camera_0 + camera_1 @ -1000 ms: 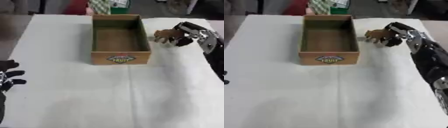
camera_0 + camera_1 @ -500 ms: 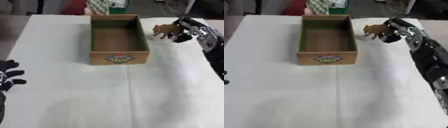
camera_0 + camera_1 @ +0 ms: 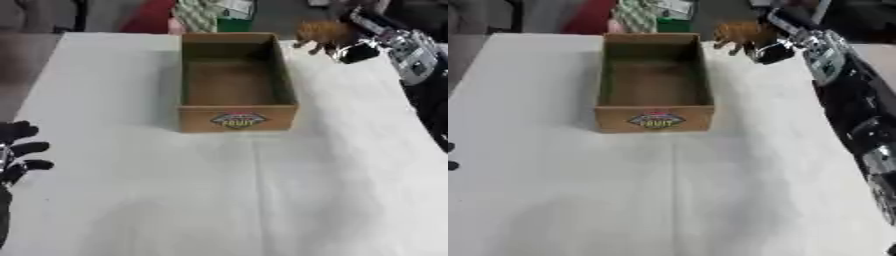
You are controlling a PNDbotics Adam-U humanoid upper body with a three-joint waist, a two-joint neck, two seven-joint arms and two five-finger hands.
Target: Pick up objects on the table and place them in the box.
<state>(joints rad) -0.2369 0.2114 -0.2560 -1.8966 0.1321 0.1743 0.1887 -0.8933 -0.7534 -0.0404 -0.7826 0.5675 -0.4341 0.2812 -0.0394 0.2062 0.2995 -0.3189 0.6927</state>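
Observation:
An open cardboard box (image 3: 236, 118) with a fruit label on its front wall stands at the middle back of the white table; its inside looks bare. A small brown toy animal (image 3: 317, 34) hangs in the air just past the box's far right corner, with my right hand (image 3: 363, 39) shut on it. The right arm (image 3: 842, 85) comes in along the right side. My left hand (image 3: 17, 150) rests open at the lower left edge, fingers spread, far from the box.
The white table (image 3: 262, 200) stretches wide in front of the box. Beyond its far edge stand a green-and-white packet (image 3: 214, 12) and something red (image 3: 153, 15).
My right hand has lifted the brown toy animal off the table and carried it up and away, toward the box's far right corner. The left hand has stayed put.

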